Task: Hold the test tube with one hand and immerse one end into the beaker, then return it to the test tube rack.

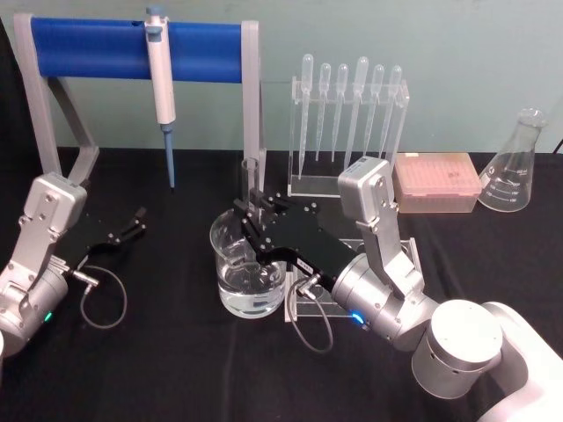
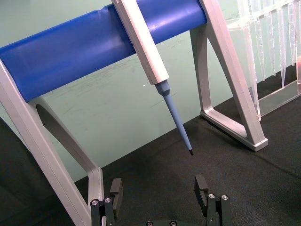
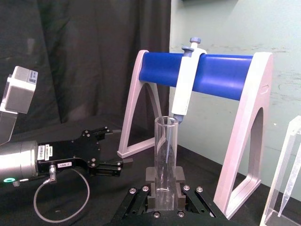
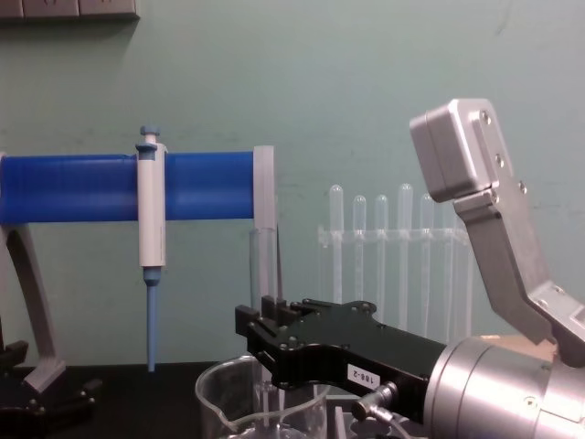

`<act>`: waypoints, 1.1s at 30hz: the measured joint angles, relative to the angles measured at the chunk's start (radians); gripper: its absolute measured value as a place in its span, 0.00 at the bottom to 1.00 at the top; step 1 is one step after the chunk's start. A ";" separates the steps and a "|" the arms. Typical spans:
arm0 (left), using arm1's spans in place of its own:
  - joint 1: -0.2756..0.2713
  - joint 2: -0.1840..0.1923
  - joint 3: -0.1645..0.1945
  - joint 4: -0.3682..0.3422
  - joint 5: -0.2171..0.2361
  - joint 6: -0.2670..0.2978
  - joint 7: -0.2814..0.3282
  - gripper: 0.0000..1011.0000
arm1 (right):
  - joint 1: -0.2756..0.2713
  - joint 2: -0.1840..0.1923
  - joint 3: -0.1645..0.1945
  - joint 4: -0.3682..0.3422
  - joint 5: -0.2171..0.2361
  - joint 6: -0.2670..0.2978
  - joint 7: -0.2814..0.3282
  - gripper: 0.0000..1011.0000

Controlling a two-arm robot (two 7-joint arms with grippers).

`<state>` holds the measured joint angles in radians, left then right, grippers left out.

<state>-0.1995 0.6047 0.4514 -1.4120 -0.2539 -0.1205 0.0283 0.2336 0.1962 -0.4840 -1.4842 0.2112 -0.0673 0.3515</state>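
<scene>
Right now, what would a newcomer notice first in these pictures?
In the middle, the right gripper holds a test tube upright over a beaker partly filled with clear liquid. Behind it to the left, a pipettor hangs from a blue stand. The left gripper rests open at far left.

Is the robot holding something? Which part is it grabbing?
Yes. The right gripper pinches the test tube about midway down. The tube stands upright, rim up, with its lower end in the beaker. The left gripper is open and holds nothing.
</scene>
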 joint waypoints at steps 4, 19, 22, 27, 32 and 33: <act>0.000 0.000 0.000 0.000 0.000 0.000 0.000 0.99 | 0.000 0.000 0.000 0.000 0.000 0.000 0.000 0.22; 0.000 0.000 0.000 0.000 0.000 0.000 0.000 0.99 | 0.000 0.000 0.000 0.000 0.000 0.000 0.000 0.22; 0.000 0.000 0.000 0.000 0.000 0.000 0.000 0.99 | 0.000 0.000 0.000 0.000 0.000 0.000 0.000 0.22; 0.000 0.000 0.000 0.000 0.000 0.000 0.000 0.99 | 0.000 0.000 0.000 0.000 0.000 0.000 0.000 0.22; 0.000 0.000 0.000 0.000 0.000 0.000 0.000 0.99 | 0.000 0.000 0.000 0.000 0.000 0.000 0.000 0.22; 0.000 0.000 0.000 0.000 0.000 0.000 0.000 0.99 | 0.000 0.000 0.000 0.000 0.000 0.000 0.000 0.22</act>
<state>-0.1995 0.6047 0.4514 -1.4120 -0.2539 -0.1205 0.0283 0.2336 0.1962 -0.4840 -1.4842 0.2112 -0.0674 0.3515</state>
